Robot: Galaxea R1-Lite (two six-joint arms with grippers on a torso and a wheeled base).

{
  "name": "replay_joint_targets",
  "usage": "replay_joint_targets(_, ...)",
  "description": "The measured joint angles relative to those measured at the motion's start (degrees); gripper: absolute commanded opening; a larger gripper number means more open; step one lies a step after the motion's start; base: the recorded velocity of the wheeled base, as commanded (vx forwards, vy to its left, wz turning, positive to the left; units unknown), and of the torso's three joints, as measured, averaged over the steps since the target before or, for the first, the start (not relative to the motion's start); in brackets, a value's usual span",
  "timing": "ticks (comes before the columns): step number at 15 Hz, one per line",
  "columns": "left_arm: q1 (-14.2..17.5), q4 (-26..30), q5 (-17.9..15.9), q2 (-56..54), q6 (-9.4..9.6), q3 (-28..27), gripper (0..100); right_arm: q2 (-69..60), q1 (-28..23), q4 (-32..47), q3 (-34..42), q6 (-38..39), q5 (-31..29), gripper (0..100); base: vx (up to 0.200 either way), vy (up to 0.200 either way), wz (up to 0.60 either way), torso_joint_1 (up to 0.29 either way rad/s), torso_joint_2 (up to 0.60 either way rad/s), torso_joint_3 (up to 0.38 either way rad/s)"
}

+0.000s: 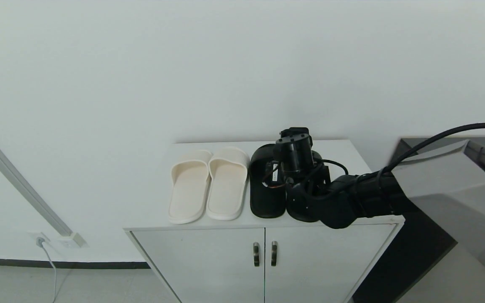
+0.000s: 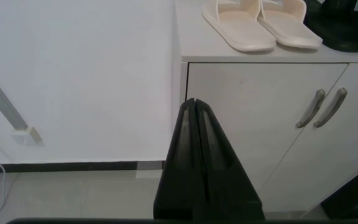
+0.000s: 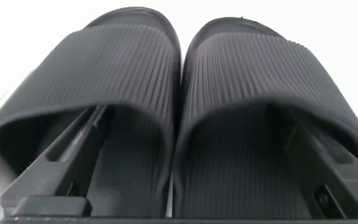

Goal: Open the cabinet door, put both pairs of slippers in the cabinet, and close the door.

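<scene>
Now the right gripper (image 1: 289, 172) is spread wide on top of the cabinet (image 1: 352, 155), with one finger inside each of the black slippers (image 1: 265, 198). The white slippers (image 1: 206, 185) lie beside them. The left gripper (image 2: 195, 106) is pressed together, low in front of the cabinet's closed doors (image 1: 200, 261).

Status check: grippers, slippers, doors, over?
Left gripper shut, low, clear of the white cabinet. Right gripper open, one finger under each strap of the black ribbed slippers on top. Both cabinet doors shut; cream slippers untouched.
</scene>
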Motion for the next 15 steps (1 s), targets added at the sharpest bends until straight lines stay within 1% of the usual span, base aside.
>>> replay_joint_targets(1, 0.0, 0.0, 0.0, 0.0, -0.06, 0.0, 0, 1.0, -0.3, 0.0, -1.0, 0.0, 0.0, 100, 0.0, 0.0, 0.0, 0.0, 0.0, 0.0)
replay_joint_targets(2, 0.0, 0.0, 0.0, 0.0, -0.01, 0.0, 0, 1.8, -0.4, 0.0, -2.2, -0.1, 0.0, 0, 0.0, 0.0, 0.0, 0.0, 0.0, 0.0)
replay_joint_targets(5, 0.0, 0.0, 0.0, 0.0, -0.06, 0.0, 0, 3.5, -0.5, 0.0, -4.8, -0.6, -0.2, 0, 0.0, 0.0, 0.0, 0.0, 0.0, 0.0)
replay_joint_targets(9, 0.0, 0.0, 0.0, 0.0, -0.01, 0.0, 0, 3.7, -0.5, -0.1, -5.2, -1.4, -1.9, 0, 0.0, 0.0, 0.0, 0.0, 0.0, 0.0)
replay_joint_targets(12, 0.0, 0.0, 0.1, 0.0, 0.0, 0.0, 0, 1.7, -0.5, -0.4, -2.3, -2.2, -2.0, 0, 0.0, 0.0, 0.0, 0.0, 0.0, 0.0)
replay_joint_targets(15, 0.0, -0.1, 0.1, 0.0, 0.1, 0.1, 0, -3.0, -0.1, -1.6, 5.0, -2.5, -1.5, 0, 0.0, 0.0, 0.0, 0.0, 0.0, 0.0)
